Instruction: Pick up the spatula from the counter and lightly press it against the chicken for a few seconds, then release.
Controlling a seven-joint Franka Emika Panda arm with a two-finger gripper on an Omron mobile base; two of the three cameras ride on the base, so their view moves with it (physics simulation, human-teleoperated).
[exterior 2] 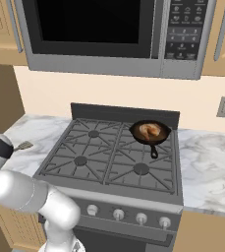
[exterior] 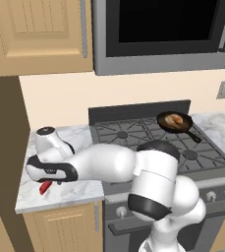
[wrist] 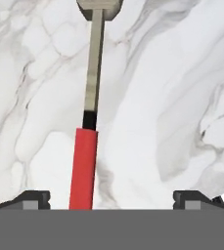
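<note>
Gripper (wrist: pixel 112 199): stood wide, holding nothing.
Spatula (wrist: pixel 83 166): red handle lay lower left of centre; centring before closing seemed wise.

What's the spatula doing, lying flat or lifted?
Lying flat: the spatula rests on the marble counter, open gripper straddling its red handle.

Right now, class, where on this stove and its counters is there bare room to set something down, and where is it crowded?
Bare: the right counter beside the stove, and the front burners. Crowded: the stove's back right holds the pan; the left counter holds the spatula with the open tool over it.
</note>
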